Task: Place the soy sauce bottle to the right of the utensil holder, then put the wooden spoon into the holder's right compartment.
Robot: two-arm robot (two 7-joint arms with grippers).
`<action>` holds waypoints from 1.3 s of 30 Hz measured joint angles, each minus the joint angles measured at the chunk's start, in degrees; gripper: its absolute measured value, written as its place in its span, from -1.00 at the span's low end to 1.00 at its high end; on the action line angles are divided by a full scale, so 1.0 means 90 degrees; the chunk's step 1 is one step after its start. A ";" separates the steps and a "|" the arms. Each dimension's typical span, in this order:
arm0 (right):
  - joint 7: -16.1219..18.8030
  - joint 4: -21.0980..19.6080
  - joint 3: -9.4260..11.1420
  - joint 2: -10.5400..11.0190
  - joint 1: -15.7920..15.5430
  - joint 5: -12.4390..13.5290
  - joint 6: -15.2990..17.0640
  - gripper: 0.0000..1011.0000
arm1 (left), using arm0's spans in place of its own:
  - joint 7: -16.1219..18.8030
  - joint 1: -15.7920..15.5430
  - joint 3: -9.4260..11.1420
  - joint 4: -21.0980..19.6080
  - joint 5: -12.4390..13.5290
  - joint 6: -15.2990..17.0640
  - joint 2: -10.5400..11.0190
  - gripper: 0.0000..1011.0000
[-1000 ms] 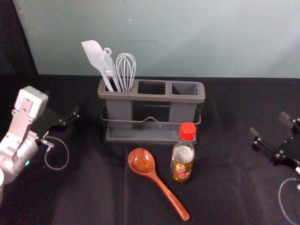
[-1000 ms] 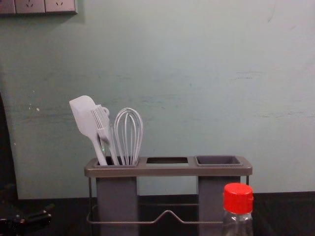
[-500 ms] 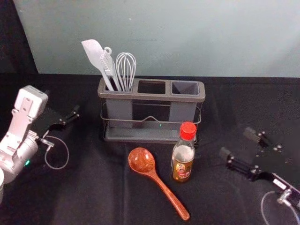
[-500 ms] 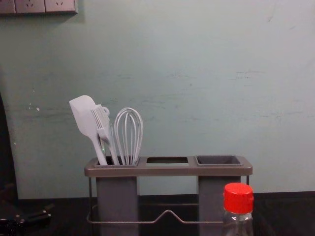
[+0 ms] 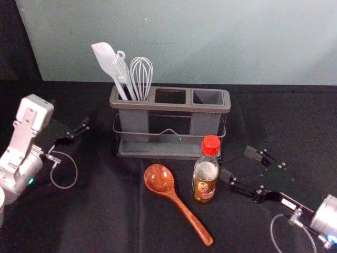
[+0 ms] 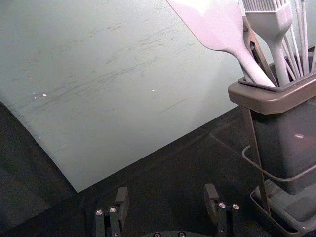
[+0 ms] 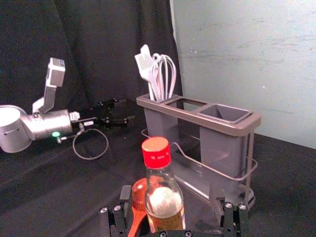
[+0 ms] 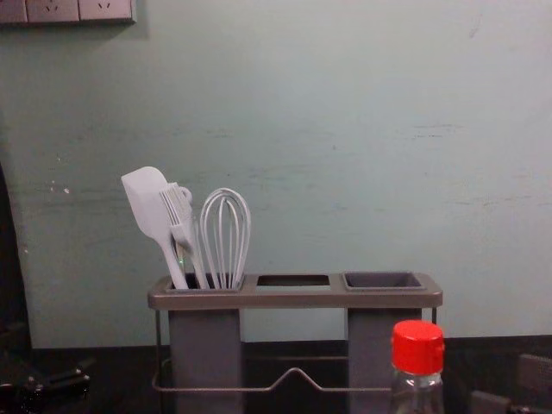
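Note:
The soy sauce bottle [image 5: 205, 176] with its red cap stands upright in front of the utensil holder's [image 5: 158, 108] right part. My right gripper [image 5: 238, 163] is open just to the bottle's right, fingertips facing it. In the right wrist view the bottle [image 7: 164, 197] appears between the spread fingertips of that gripper [image 7: 170, 195], untouched. The wooden spoon [image 5: 181, 207] lies left of the bottle, bowl toward the holder, handle angled to the front right. My left gripper [image 5: 79, 129] is parked at the left; the left wrist view shows this gripper [image 6: 167, 197] open and empty.
A white spatula [image 5: 107, 60], a brush and a whisk [image 5: 141, 76] stand in the holder's left compartment. Its right compartment [image 5: 207, 98] is empty. Behind the black-covered table [image 5: 105, 211] rises a pale wall [image 5: 210, 42].
From the right side my right gripper has moved in leftward, close to the bottle, and now shows at the chest view's lower right edge. The left arm, bottle and spoon have stayed put.

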 joint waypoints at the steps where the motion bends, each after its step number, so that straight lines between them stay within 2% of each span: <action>1: 0.0011 -0.0001 -0.0004 -0.0022 0.0024 0.0003 0.0028 0.98 | 0.0000 0.0000 0.0000 0.0000 0.0000 0.0000 0.0000 0.99; 5: 0.0048 -0.0018 -0.0055 -0.0123 0.0144 -0.0071 0.0126 0.98 | 0.0000 0.0000 0.0001 0.0000 0.0000 0.0000 0.0000 0.99; 16: 0.0066 -0.0005 -0.0389 -0.0330 0.0569 -0.0759 0.0302 0.98 | 0.0000 0.0000 0.0000 0.0000 0.0000 0.0001 0.0000 0.99; 39: 0.0079 0.0662 -0.0556 -0.0981 0.1090 -0.1172 0.0030 0.98 | 0.0000 0.0000 0.0000 0.0000 0.0000 0.0000 0.0000 0.99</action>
